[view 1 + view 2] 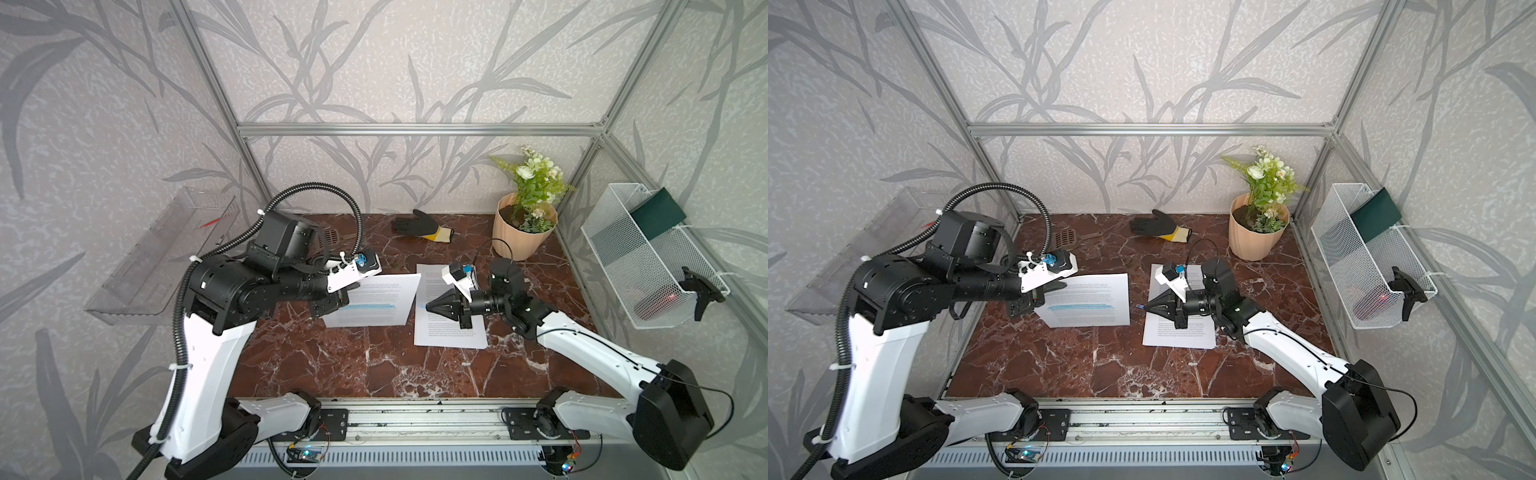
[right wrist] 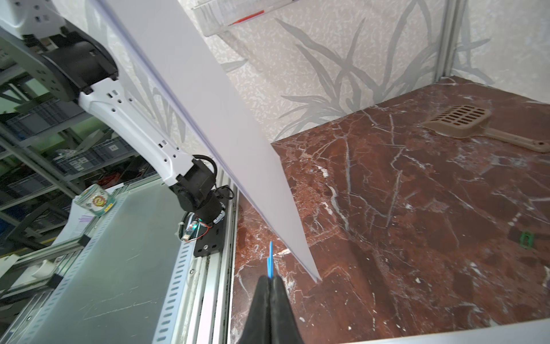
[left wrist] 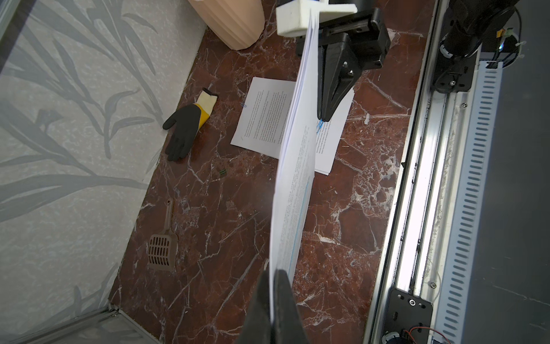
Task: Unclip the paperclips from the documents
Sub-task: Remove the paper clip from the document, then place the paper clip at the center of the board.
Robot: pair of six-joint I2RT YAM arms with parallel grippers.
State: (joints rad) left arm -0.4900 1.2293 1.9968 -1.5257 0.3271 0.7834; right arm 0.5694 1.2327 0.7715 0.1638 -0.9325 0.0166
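Left gripper (image 3: pixel 274 275): jaws clamped on the left edge of the white paper document with blue highlighter lines (image 1: pixel 376 297). You hold it lifted and tilted over the red-brown marble table (image 1: pixel 374 365). Its low corner hangs clear of the table; I can't tell by how much. The paper is thin, light and floppy, and it bows along its length in the left wrist view. Keep a flat pinch on the margin and don't crease it. Expect the sheets to fan, since that corner looks unbound.

Next over: thin blue wire paperclip (image 2: pixel 270 259), pinched by one end between the shut jaws of the right gripper (image 1: pixel 1148 307). It is clear of the sheets, just beside their edge, so I'd call this one off. The wire is tiny, springy and slick, and easy to flick away, so let it go low over the table.

Right side: plain white printed document (image 1: pixel 451 332), flat on the table under your right arm. A small pale wire clip (image 3: pixel 244 105) sits on its far corner, the one nearest the black and yellow work glove (image 3: pixel 184 131). It looks not yet removed. Take it by the exposed outer loop and slide it off along the page edge, not upward. Pin or lift the paper with the other gripper. Flat sheets are hard to get under, so start at an edge.
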